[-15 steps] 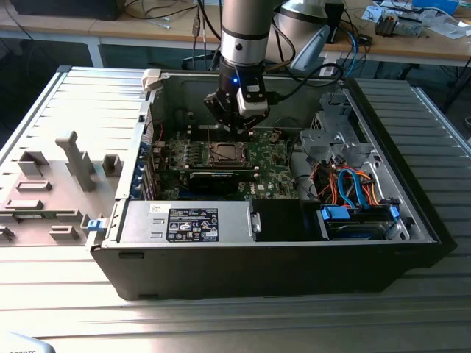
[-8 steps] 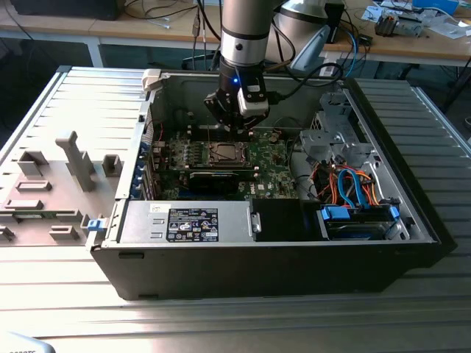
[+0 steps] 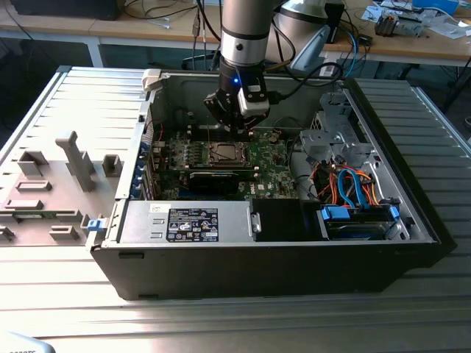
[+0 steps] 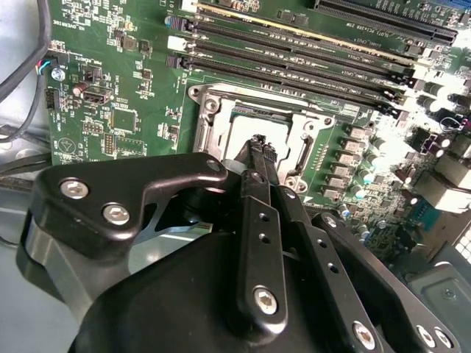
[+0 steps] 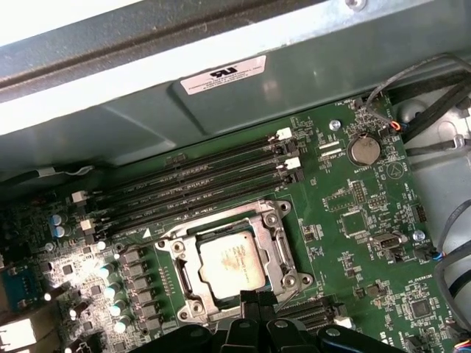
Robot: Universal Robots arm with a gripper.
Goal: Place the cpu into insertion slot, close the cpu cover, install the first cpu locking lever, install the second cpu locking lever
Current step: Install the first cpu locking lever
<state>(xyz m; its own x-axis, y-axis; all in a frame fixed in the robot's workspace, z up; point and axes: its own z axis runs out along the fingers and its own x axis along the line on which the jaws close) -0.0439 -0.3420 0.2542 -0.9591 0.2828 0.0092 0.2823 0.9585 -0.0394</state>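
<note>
Black linkage and screws of the gripper [image 4: 259, 147] crowd the front of the second wrist view, and its fingers [image 4: 254, 143] come together in a narrow point with nothing between them, right above the insertion slot [image 4: 221, 110].

So the cpu [image 5: 232, 266] is already sitting in the socket. In the first wrist view it's a flat square chip with a pale silvery-grey top, faint print on it that I can't make out, and it lies level inside the slot. The cpu cover [image 5: 176, 239] frames it: a thin silvery metal plate with a big window in the middle, chip showing through, screw heads at the corners. It looks like it's lying down around the chip, but I can't tell if it's fully latched. The fingertips [image 5: 254, 298] hang just beside the socket's edge nearest the wrist.

Next to the socket run the long dark memory slots [image 5: 206, 176], and a round coin battery [image 5: 363, 150] sits further off on the green motherboard [image 5: 353, 220].

From the exterior view the arm [image 3: 246, 37] reaches down into the open computer case [image 3: 294, 250], which lies on its side on the ribbed grey desk [image 3: 235, 316], with the gripper [image 3: 239, 125] just over the socket [image 3: 224, 153].
</note>
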